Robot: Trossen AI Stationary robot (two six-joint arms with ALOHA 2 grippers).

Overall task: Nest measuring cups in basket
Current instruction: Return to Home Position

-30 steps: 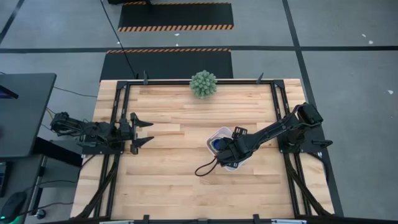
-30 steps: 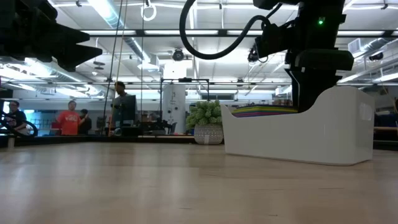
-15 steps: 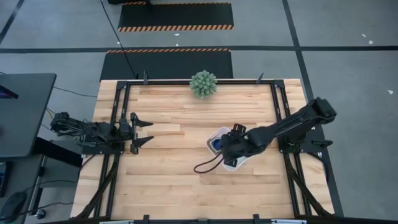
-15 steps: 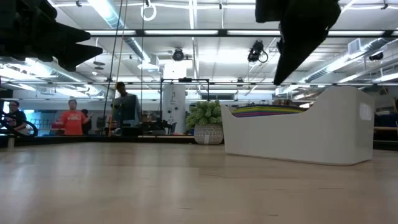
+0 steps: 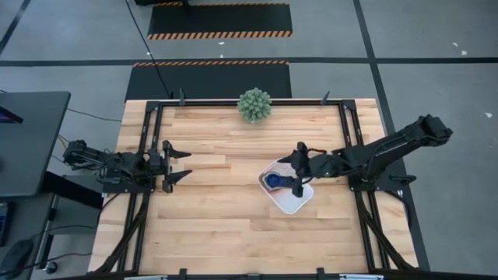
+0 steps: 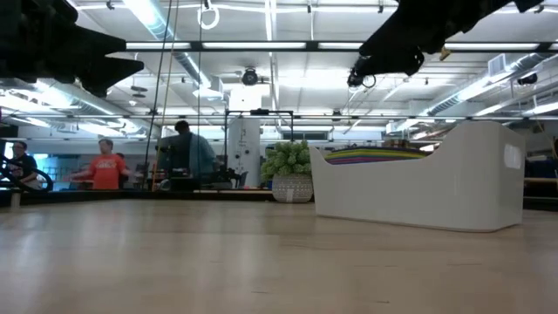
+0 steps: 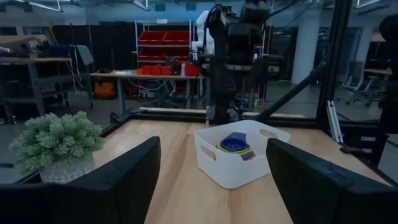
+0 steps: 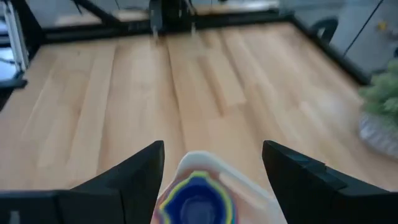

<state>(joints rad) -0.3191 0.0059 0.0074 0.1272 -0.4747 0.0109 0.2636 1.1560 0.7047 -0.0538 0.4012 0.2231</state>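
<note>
Right gripper (image 5: 294, 173) hangs above the basket (image 5: 299, 204) with its fingers spread wide, gripping nothing and touching nothing. The measuring cups (image 5: 272, 181) sit nested in the basket, mouths up, with the dark blue cup on top. I can't tell which way the handles point. The basket's long axis is skewed to the table edges, and the stack is at its end nearer the plant (image 5: 254, 105), which sits at the far edge, well apart. Left gripper (image 5: 185, 164) is at the left side, also spread and empty. People (image 6: 105, 166) are in the room beyond the table.

Wooden table (image 5: 218, 225): basket (image 5: 289, 204), potted plant (image 5: 254, 104).
</note>
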